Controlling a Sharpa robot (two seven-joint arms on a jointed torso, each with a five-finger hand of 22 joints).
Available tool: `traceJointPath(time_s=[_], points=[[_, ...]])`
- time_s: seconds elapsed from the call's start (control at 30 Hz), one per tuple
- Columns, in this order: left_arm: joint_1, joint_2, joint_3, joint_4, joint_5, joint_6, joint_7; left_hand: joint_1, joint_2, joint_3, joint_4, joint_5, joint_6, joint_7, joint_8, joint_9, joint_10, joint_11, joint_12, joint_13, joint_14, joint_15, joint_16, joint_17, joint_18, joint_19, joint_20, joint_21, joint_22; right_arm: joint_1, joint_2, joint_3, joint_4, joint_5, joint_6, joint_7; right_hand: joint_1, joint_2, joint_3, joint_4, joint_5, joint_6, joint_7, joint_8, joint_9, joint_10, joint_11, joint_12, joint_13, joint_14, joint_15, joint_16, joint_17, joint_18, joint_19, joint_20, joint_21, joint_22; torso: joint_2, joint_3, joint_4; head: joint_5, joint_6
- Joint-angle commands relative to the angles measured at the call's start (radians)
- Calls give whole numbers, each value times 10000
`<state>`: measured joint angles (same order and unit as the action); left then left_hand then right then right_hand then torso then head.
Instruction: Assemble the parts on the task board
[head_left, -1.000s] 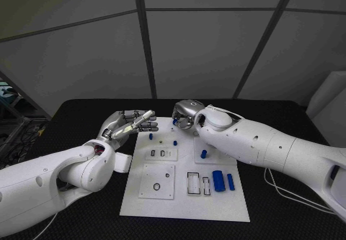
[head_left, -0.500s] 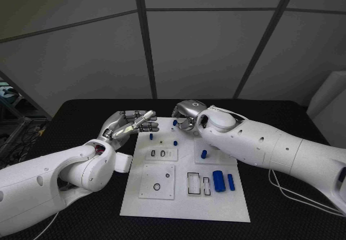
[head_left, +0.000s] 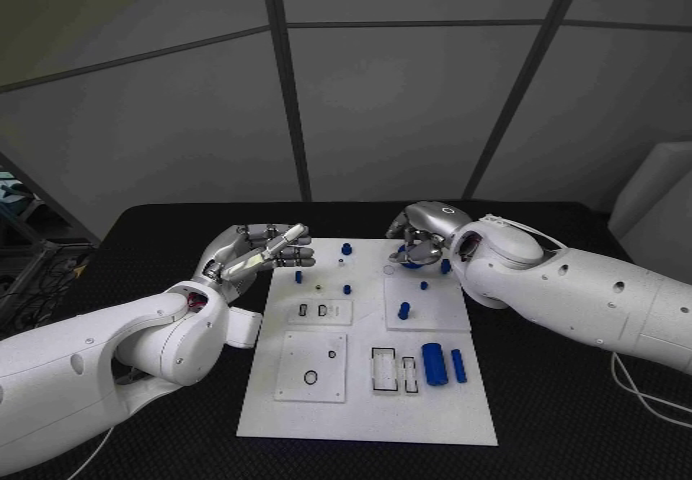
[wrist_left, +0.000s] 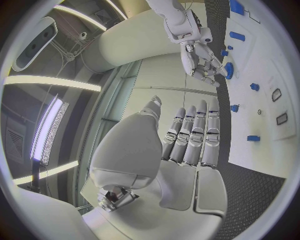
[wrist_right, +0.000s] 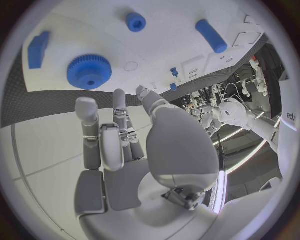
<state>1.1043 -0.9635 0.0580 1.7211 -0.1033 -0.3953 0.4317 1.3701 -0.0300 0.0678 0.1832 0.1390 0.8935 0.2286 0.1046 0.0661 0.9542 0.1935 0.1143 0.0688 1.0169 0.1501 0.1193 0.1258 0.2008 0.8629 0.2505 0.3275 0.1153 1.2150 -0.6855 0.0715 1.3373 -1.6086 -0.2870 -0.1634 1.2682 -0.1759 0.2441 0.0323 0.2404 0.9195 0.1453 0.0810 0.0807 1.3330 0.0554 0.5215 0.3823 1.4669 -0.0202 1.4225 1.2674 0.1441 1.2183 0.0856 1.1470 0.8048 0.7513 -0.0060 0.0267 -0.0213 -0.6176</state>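
Behind the black worktop (head_left: 173, 225) stand pale grey wall panels split by dark seams. On its matte, slightly grainy surface the white task board (head_left: 368, 400) lies flat, a smooth rectangular plate carrying raised square tiles with slots and ring outlines. Small blue parts are spread over it: a thick cylinder (head_left: 436, 362) beside a slimmer bar (head_left: 459, 365) near two rectangular cutouts, short pegs higher up, and a toothed gear (wrist_right: 89, 71) at the far right corner. The right hand (head_left: 421, 245) hovers just above that gear, silver fingers (wrist_right: 117, 127) loosely apart and holding nothing. The left hand (head_left: 260, 250) floats beside the board's left edge, fingers (wrist_left: 194, 132) extended side by side, empty. No writing is readable on the board.
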Motion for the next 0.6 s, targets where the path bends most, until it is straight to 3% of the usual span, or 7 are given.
traceJointPath(time_s=[0.03, 0.07, 0.1, 0.17, 0.6], points=[[16, 11, 9, -51, -61, 168, 14, -4, 109, -2, -52, -44, -41, 211, -65, -10, -32, 43, -38, -11, -33, 10, -70, 14, -188, 49, 45, -65, -13, 24, -176, 13, 126, 885, 694, 177, 232, 217, -970, 452, 69, -229, 56, 175, 36, -271, 111, 4207, 4315, 661, -56, 481, 841, -228, 362, 68, 384, 620, -18, 45, -80, 4, 16], [16, 16, 9, -62, -61, 173, 14, -3, 111, -1, -53, -44, -40, 210, -66, -10, -31, 43, -38, -10, -34, 10, -72, 15, -188, 49, 46, -66, -14, 25, -217, 14, 116, 913, 773, 167, 318, 273, -1100, 547, 65, -289, 92, 207, 43, -171, 105, 5096, 5285, 705, 15, 621, 1122, -243, 458, 64, 508, 830, -17, 48, -79, -2, 14], [16, 23, 9, -73, -61, 180, 12, -3, 111, -1, -53, -44, -40, 210, -66, -10, -31, 43, -38, -10, -34, 10, -72, 15, -188, 49, 46, -66, -14, 26, -252, 15, 80, 941, 863, 151, 524, 358, -1403, 777, 59, -392, 72, 325, 71, -307, 223, 6230, 6480, 741, 126, 770, 1386, -255, 560, 91, 661, 1043, -11, 37, -59, -27, 17], [16, 34, 9, -92, -61, 188, 9, -3, 111, -1, -53, -44, -40, 210, -66, -10, -31, 43, -38, -10, -34, 10, -72, 15, -188, 49, 46, -66, -14, 27, -280, 16, -25, 975, 1002, 124, 769, 467, -1616, 1010, 72, -532, 197, 443, 93, -217, 231, 7138, 7523, 782, 160, 924, 1702, -305, 645, 178, 825, 1301, -13, 35, -42, -40, 19], [15, 62, 8, -142, -61, 202, -3, 4, 118, 2, -60, -42, -36, 207, -68, -9, -26, 41, -38, -9, -34, 11, -78, 16, -187, 50, 47, -68, -16, 31, -127, 18, -797, 1107, 1482, -235, 1136, 557, -1794, 1266, 221, -780, 277, 602, 111, 55, 284, 7865, 8422, 874, 258, 1156, 2214, -417, 979, 233, 1297, 2076, 5, 16, -60, -60, -28]])
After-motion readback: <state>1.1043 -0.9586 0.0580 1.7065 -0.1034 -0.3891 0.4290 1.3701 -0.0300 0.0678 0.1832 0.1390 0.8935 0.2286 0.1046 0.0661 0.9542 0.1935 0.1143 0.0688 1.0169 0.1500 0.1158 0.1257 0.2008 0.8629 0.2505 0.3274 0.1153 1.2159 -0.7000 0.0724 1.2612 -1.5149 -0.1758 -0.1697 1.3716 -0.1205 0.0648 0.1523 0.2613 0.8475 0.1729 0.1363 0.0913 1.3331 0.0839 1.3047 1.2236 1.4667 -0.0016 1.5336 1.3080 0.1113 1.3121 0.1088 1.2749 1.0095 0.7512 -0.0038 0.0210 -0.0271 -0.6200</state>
